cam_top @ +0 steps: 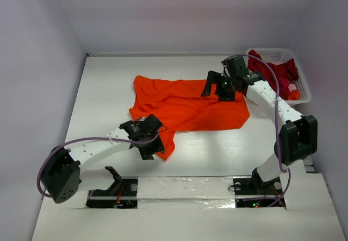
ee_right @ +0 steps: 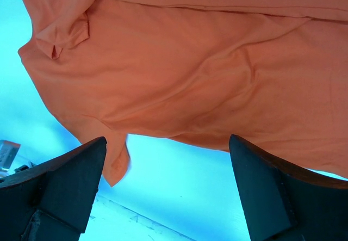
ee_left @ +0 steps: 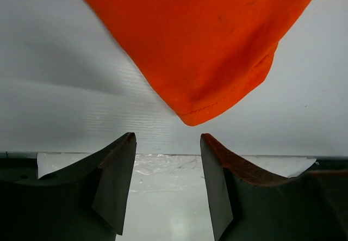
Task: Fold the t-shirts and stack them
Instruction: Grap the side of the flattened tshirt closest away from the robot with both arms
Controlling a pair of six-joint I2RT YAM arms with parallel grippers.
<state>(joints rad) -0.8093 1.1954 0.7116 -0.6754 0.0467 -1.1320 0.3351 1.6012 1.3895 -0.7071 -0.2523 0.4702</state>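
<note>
The bright orange t-shirt (cam_top: 187,107) lies spread and rumpled on the white table. My left gripper (cam_top: 154,149) is open at the shirt's near left corner. In the left wrist view the orange hem corner (ee_left: 190,50) hangs just beyond the open, empty gripper (ee_left: 167,137). My right gripper (cam_top: 216,91) is open above the shirt's far right part. In the right wrist view the orange cloth (ee_right: 190,72) lies past the wide-open, empty gripper (ee_right: 168,140). The dark crimson t-shirt (cam_top: 272,69) lies bunched in the basket.
The white latticed basket (cam_top: 303,91) stands at the back right corner and also holds a bit of pink and orange cloth (cam_top: 293,91). White walls close in the table at left, back and right. The arm bases sit on a taped strip (cam_top: 185,189) at the near edge.
</note>
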